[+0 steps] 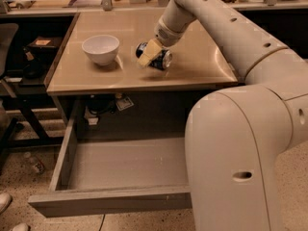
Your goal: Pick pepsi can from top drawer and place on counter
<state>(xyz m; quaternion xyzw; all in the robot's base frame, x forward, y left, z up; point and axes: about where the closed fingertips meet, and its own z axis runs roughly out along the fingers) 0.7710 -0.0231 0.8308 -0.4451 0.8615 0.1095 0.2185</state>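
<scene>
The pepsi can (160, 60) lies on its side on the beige counter (197, 69), right of the white bowl. My gripper (149, 55) reaches down from the upper right, its pale fingers (147, 55) straddling the can's middle. The top drawer (120, 167) is pulled open below the counter, with a bare grey floor. My arm's big white body hides the drawer's right part.
A white bowl (100, 48) stands on the counter's left part. A dark chair and frame (14, 81) are at the left. Cluttered shelving runs behind the counter. Small items (124, 102) hang under the counter behind the drawer.
</scene>
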